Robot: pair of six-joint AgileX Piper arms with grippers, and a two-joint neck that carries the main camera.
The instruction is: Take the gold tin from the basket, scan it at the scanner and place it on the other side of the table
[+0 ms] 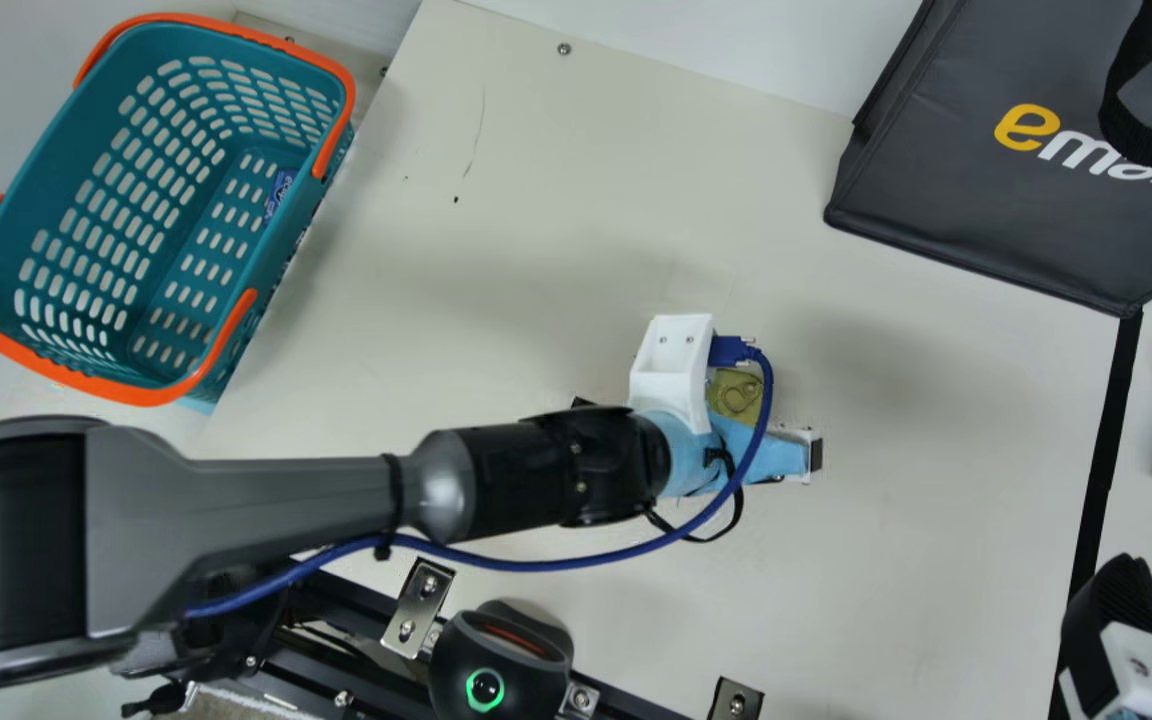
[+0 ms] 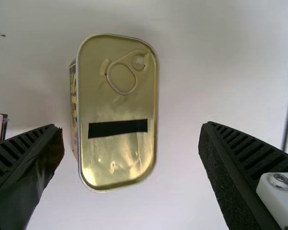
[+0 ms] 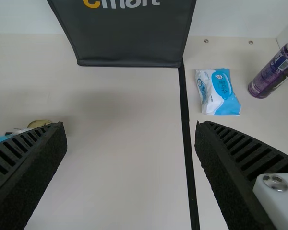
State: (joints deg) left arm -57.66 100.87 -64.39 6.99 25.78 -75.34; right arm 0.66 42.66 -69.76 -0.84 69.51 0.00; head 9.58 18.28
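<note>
My left gripper [image 1: 736, 465] is over the middle of the table, its wrist partly covering the gold tin [image 1: 734, 392] in the main view. In the left wrist view the gold tin [image 2: 117, 108] lies with its ring-pull lid up, and my left gripper [image 2: 132, 143] is open, fingers wide apart and not touching it. The basket [image 1: 176, 270] stands at the upper left with a blue packet inside. The scanner [image 1: 501, 665] is at the near edge, a green ring lit on it. My right gripper [image 1: 1101, 640] is at the lower right; in the right wrist view my right gripper [image 3: 131, 143] is open and empty.
A dark bag [image 1: 986, 170] stands at the upper right. A black strip [image 1: 1101, 480] crosses the table. Beyond it lie a white and blue packet [image 3: 218, 92] and a purple can [image 3: 274, 69]. Metal brackets [image 1: 418, 607] sit along the near edge.
</note>
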